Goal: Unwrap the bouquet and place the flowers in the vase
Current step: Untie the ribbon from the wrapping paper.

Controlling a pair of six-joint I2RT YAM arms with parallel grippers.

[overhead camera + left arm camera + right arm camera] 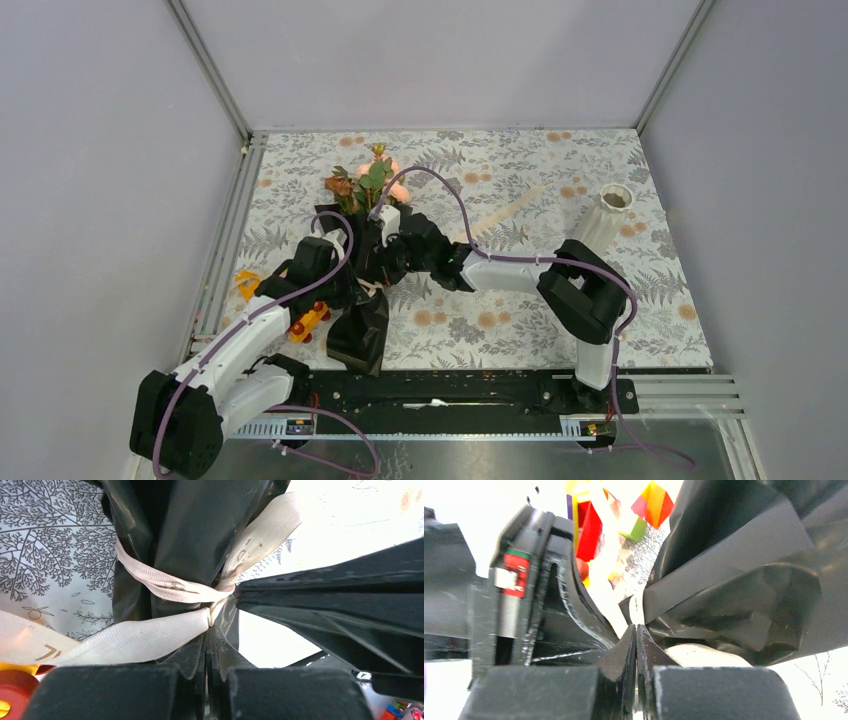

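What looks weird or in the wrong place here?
A colourful toy car sits by the bouquet, beside the left arm; a toy looks odd next to flowers. The ribbon is still tied, pinched by the left gripper. Nothing looks spilled or broken.

Enclosure: back wall [440, 60] is a plain pale grey panel, matte. The left wall [100, 200] and right wall [770, 180] are the same grey and lean outward toward the top. 2 metal corner posts [213, 70] rise from the far corners of the table [660, 320]. The cloth [520, 165] is white, printed with grey ferns and orange blossoms. Slotted metal rails [225, 250] line the left and near edges. Light is even, shadows soft.
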